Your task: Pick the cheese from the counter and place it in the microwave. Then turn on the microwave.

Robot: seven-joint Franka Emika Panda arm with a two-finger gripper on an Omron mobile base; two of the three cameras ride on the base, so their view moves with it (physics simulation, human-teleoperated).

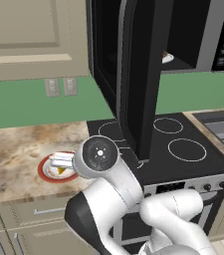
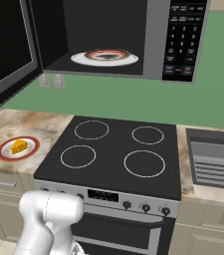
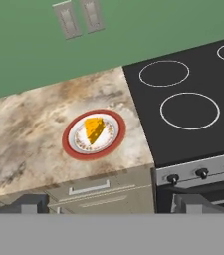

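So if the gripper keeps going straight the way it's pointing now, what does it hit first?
Most likely the cheese on its red-rimmed plate on the counter. The open gripper looks down at them with nothing between; exact depth is unclear.

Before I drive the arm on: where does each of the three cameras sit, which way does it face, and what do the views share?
Left base view: behind the arm's left, facing forward and down at the open black microwave; white arm links fill the lower frame.
Right base view: behind its right, facing the black glass stovetop; an arm link shows lower left.
Hand view: on the hand, open, looking down at the small orange-yellow cheese wedge; dark fingertips at the bottom.
Shared: all show the red-rimmed white plate on the marbled beige counter.
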